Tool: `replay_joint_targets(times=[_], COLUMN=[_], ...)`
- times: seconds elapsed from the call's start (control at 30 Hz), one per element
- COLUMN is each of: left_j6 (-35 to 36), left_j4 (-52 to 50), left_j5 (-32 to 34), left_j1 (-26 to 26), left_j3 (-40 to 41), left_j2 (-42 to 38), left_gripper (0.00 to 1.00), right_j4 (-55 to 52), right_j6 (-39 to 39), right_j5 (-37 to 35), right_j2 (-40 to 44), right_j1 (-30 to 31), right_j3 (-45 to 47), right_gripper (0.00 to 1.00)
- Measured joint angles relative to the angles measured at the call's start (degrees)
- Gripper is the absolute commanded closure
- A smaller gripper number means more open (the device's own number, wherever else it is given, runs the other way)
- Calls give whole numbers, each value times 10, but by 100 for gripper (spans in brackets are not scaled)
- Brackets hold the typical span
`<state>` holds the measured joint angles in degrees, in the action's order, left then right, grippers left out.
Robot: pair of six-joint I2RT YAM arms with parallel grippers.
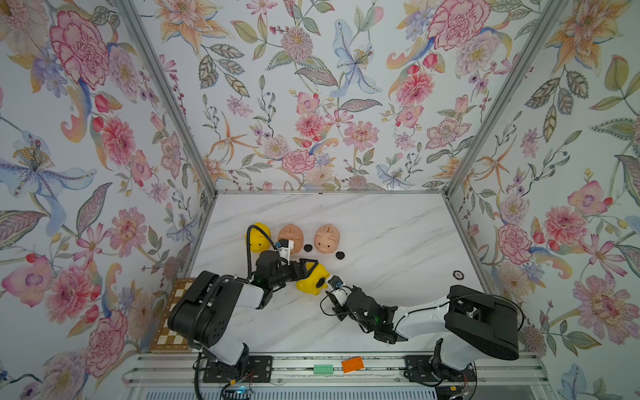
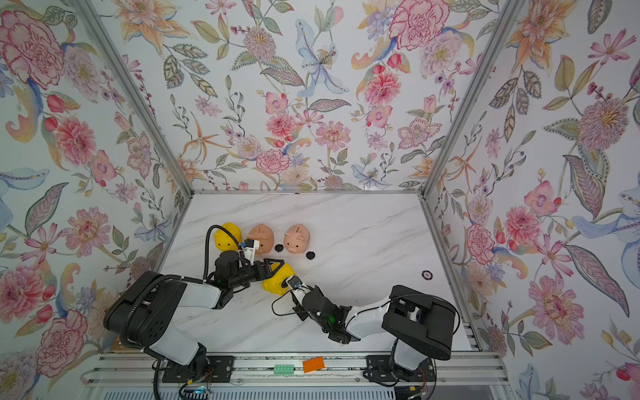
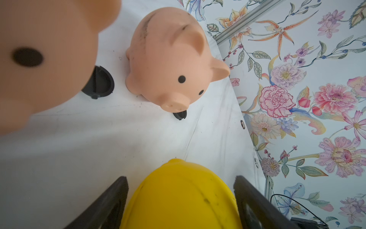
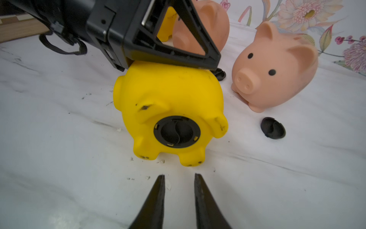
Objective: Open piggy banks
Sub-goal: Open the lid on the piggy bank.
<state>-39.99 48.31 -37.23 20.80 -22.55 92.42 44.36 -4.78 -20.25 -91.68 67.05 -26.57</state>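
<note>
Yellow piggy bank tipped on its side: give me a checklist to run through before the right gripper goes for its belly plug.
1. Left gripper holding the yellow piggy bank: ok, its jaws clamp both sides of the body.
2. Plug facing the right gripper: ok, it is seated in the belly and in full view.
3. Right gripper empty and parted: ok, there is a narrow gap and it is short of the pig.
4. Gap suits the plug's ridge: cannot tell.
5. Approach path free: ok, only table with a few specks lies between, and the loose plug is off to the side.
</note>
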Motion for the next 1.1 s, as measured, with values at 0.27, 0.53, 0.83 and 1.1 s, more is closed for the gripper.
replay_joint_targets(times=[0.27, 0.53, 0.83, 1.1], left_j6=[0, 0, 0, 1], left_j4=[-1, -10, -15, -21], left_j5=[0, 1, 3, 5], left_j1=[0, 0, 0, 0], left_j3=[0, 0, -1, -5], left_j2=[-2, -8, -10, -10], left_gripper=[15, 15, 15, 15], right_j4=[52, 75, 79, 79], right_j6=[-3, -5, -5, 2], right_j5=[23, 37, 54, 57], right_j2=[-51, -70, -102, -106], right_j1=[-15, -32, -45, -44], right_j3=[-7, -27, -54, -60], right_gripper=[79, 77, 77, 78])
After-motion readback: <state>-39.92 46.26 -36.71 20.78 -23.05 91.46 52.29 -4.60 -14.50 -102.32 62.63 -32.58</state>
